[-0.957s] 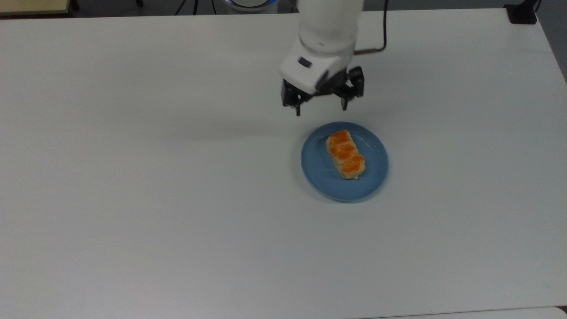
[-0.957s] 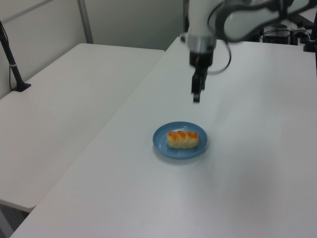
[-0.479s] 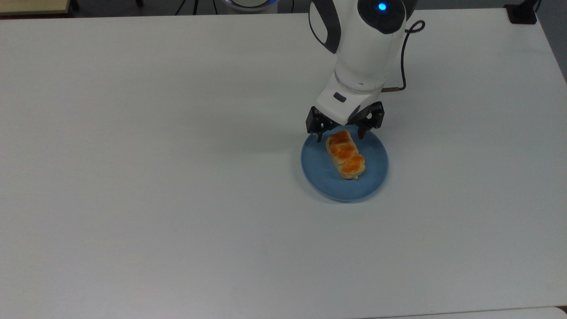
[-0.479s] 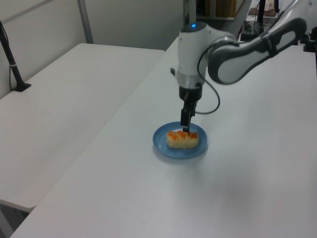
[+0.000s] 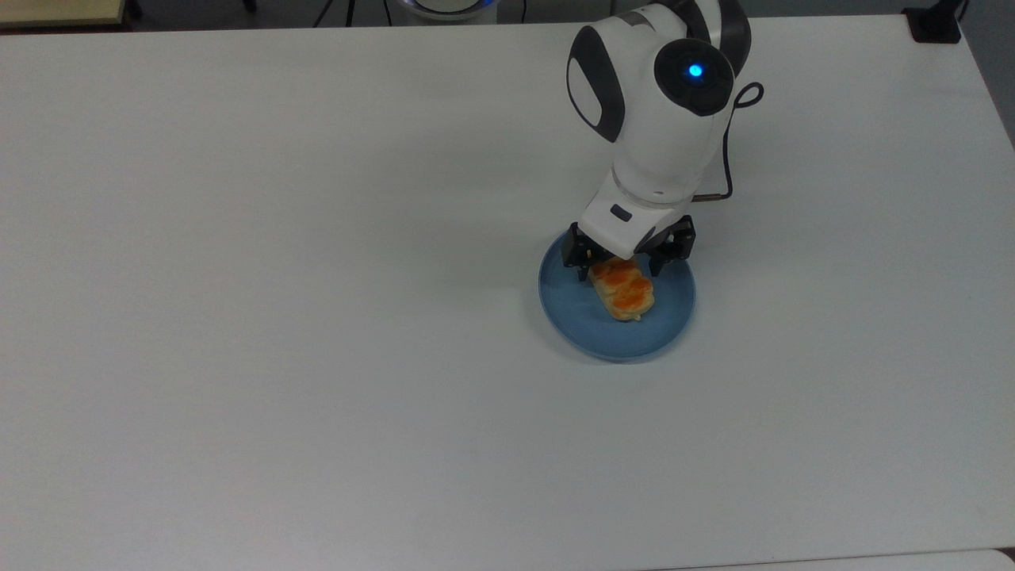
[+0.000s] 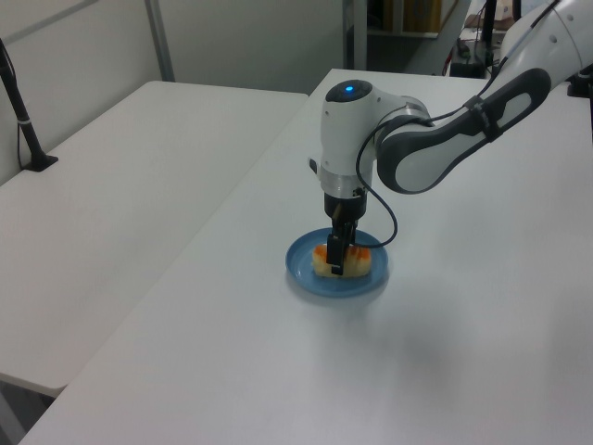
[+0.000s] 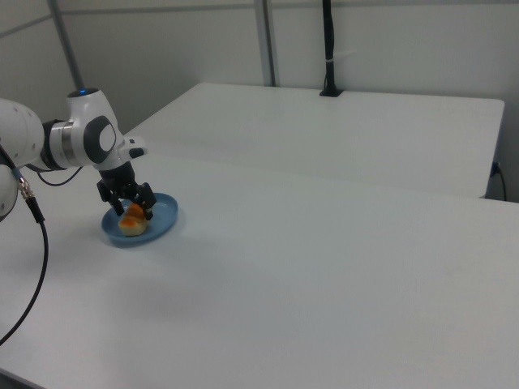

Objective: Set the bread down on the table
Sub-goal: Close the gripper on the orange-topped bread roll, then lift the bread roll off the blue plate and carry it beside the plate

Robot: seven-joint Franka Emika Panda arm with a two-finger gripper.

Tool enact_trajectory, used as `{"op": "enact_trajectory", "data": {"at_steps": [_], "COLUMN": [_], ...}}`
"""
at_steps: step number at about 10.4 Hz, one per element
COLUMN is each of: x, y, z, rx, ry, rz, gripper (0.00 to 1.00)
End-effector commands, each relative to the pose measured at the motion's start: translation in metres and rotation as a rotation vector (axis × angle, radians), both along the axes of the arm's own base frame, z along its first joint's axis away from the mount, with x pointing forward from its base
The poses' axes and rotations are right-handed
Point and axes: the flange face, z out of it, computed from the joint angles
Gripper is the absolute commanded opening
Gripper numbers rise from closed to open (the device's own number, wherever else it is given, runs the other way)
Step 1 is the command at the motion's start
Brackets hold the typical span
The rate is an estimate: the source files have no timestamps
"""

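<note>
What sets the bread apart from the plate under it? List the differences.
The bread is oblong and pale tan with orange patches; the plate is round and plain blue. The bread is shorter than the plate is wide. The open gripper straddles the bread, not the plate. Both rest over the table.

The bread [image 5: 626, 293] lies flat and lengthwise — a small oblong pale-tan bun with orange glazed patches along its top, its far end hidden in the top view. It sits right of centre and toward the far side in the top view, resting on the plate. The table [image 5: 277, 317] is a broad, plain white matte rectangle — in the left view the bread [image 6: 352, 262] sits near its middle.
</note>
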Motion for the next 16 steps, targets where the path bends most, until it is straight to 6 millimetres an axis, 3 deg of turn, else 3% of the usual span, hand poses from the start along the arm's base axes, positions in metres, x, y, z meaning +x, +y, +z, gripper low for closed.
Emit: {"op": "enact_trajectory", "data": {"at_steps": [1, 3, 4, 5, 7, 10, 12, 14, 16], "x": [0.006, 0.006, 0.006, 0.007, 0.008, 0.026, 0.039, 0.047, 0.049], "y": [0.007, 0.008, 0.007, 0.006, -0.012, -0.086, -0.145, -0.207, -0.251], "z": [-0.002, -0.001, 0.001, 0.007, 0.039, 0.07, 0.07, 0.057, 0.048], "rx": [0.004, 0.004, 0.003, 0.004, -0.008, -0.023, -0.036, -0.048, -0.051], "ry": [-0.052, -0.055, -0.057, -0.058, -0.061, -0.074, -0.067, -0.044, -0.032], "rz": [-0.011, -0.007, -0.007, -0.009, -0.029, -0.049, -0.052, -0.066, -0.111], "gripper": [0.79, 0.41, 0.32, 0.31, 0.31, 0.32, 0.32, 0.35, 0.41]}}
